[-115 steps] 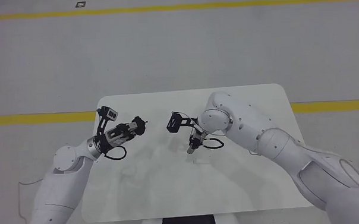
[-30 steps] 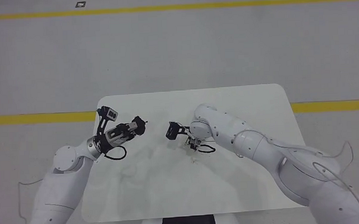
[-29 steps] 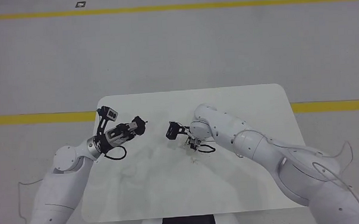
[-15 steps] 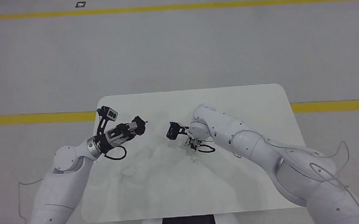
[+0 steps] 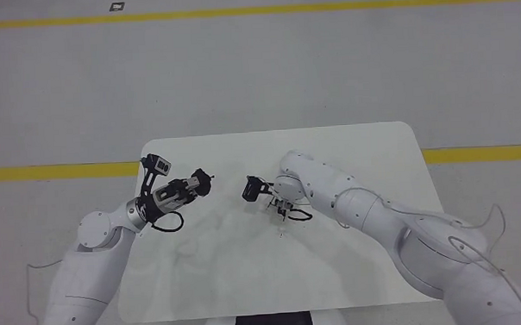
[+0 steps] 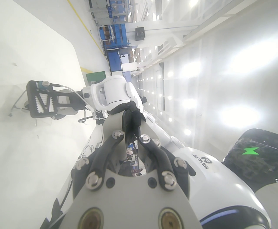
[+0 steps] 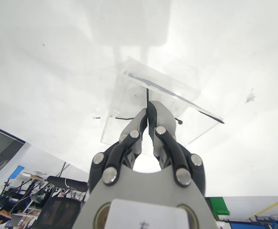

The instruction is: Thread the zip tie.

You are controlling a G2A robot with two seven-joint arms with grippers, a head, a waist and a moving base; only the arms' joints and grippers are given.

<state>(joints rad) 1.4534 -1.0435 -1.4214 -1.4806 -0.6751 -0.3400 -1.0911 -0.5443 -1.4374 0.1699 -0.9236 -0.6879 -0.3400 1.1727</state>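
A thin black zip tie [image 7: 147, 95] is pinched between the fingertips of my right gripper [image 7: 148, 106], which is shut on its strap. The strap runs up to the top edge of a clear acrylic block [image 7: 191, 121] on the table. More of the black tie crosses behind the fingers, with its square head [image 7: 179, 121] to one side. From above, the right gripper [image 5: 280, 216] points down near the table's middle. My left gripper [image 5: 202, 177] hovers further left, apart from the block. The left gripper [image 6: 130, 112] is shut on a small black piece [image 6: 131, 121].
The white table [image 5: 364, 150] has rounded corners and bare surface around the block. The left arm's wrist camera [image 6: 41, 102] faces the right gripper. Grey floor with yellow lines [image 5: 255, 11] lies beyond the table.
Since 3.8 s ago the right wrist has shifted slightly left and toward the near edge, its forearm folding lower. Over the last second it barely moved. The left arm has kept still.
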